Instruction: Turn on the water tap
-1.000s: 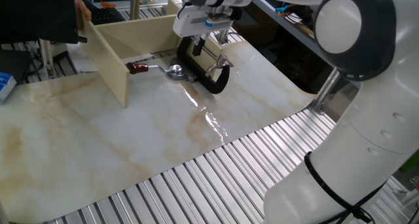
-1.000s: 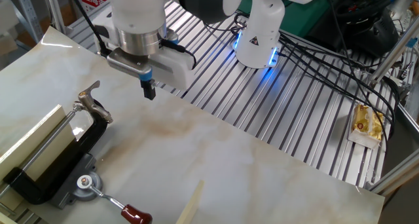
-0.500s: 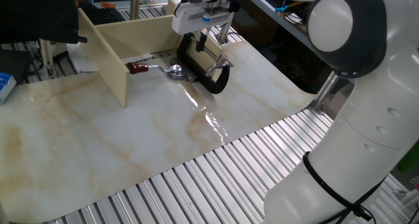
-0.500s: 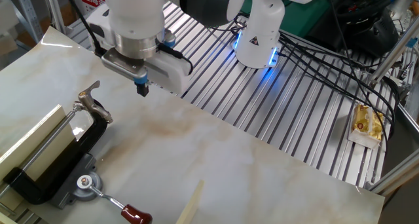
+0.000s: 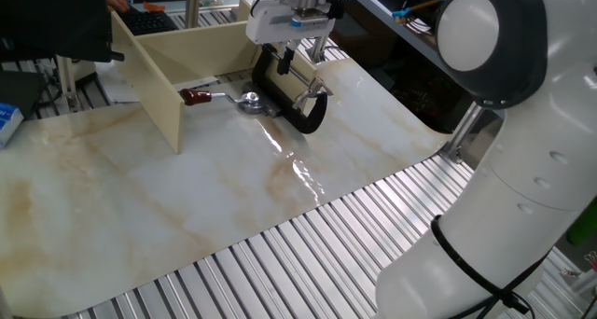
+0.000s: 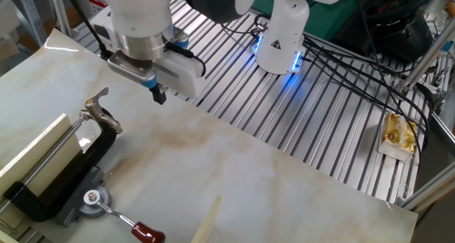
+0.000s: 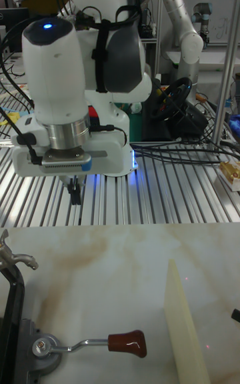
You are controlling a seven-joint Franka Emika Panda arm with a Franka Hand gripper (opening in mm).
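Observation:
The water tap is the small silver metal piece at the end of a black curved body (image 5: 298, 109) with a round chrome base (image 5: 249, 101) and a thin chrome rod ending in a dark red knob (image 5: 196, 96). The other fixed view shows the black body (image 6: 50, 182), chrome base (image 6: 92, 198) and knob (image 6: 150, 234) at the lower left. From the tall fixed view, the knob (image 7: 127, 343) points right. My gripper (image 6: 159, 95) hangs above the table beside the tap, touching nothing. Its fingers look shut with nothing between them, as also shows for the gripper (image 7: 76, 194) and gripper (image 5: 287, 53).
Beige partition panels (image 5: 159, 90) stand just behind and left of the knob, and one panel's edge (image 7: 183, 321) rises right of it. Slatted metal (image 6: 284, 122) surrounds the marble top. A white robot base (image 6: 281, 37), cables and a snack packet (image 6: 398, 135) lie beyond.
My gripper has risen slightly and shifted a little sideways beside the tap. The tap and the rod have not moved.

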